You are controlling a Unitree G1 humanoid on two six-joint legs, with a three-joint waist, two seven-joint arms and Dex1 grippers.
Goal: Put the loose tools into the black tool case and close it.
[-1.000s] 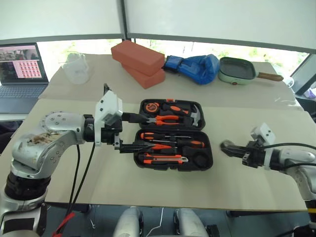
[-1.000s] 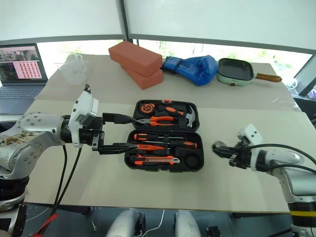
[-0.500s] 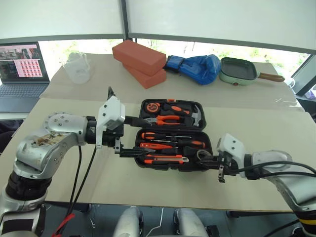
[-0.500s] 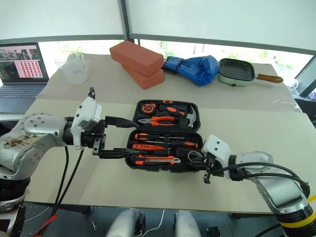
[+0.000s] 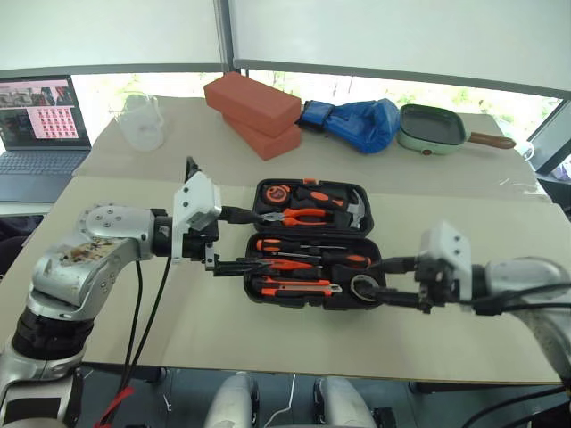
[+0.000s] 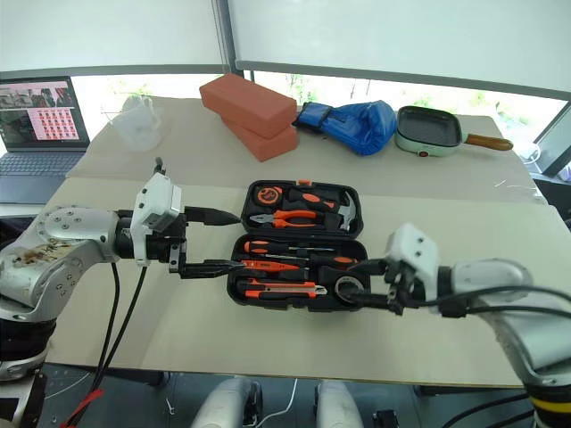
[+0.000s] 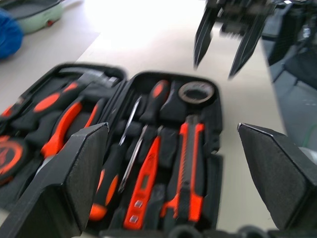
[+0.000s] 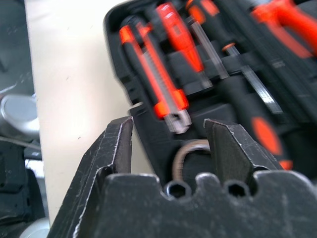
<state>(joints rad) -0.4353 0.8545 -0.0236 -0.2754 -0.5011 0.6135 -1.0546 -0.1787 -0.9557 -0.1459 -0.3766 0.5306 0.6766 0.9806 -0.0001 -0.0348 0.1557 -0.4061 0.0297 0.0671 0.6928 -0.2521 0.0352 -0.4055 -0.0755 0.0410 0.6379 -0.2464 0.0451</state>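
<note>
The black tool case (image 5: 252, 234) lies open in the middle of the table. Its near half holds two black-and-orange screwdrivers (image 5: 343, 259), a slim orange tester screwdriver (image 5: 284, 265), the utility knife (image 5: 299, 286) and the grey tape roll (image 5: 364, 286) in the round slot at the right front corner. My right gripper (image 5: 387, 281) is open just right of that corner, with the tape roll (image 8: 185, 151) lying just past its fingertips. My left gripper (image 5: 239, 239) is open wide at the case's left edge, with nothing in it.
Orange-handled pliers (image 5: 303, 217) and a hammer (image 5: 355, 210) sit in the case's far half. Beyond the case are two red bricks (image 5: 250, 102), a blue glove (image 5: 352, 120), a green pan (image 5: 428, 127) and a clear measuring cup (image 5: 141, 120). A laptop (image 5: 40, 125) stands far left.
My right gripper brought the tape roll from the table's right side to the case, opened and left it in the round slot. My left gripper shifted slightly and stayed open.
</note>
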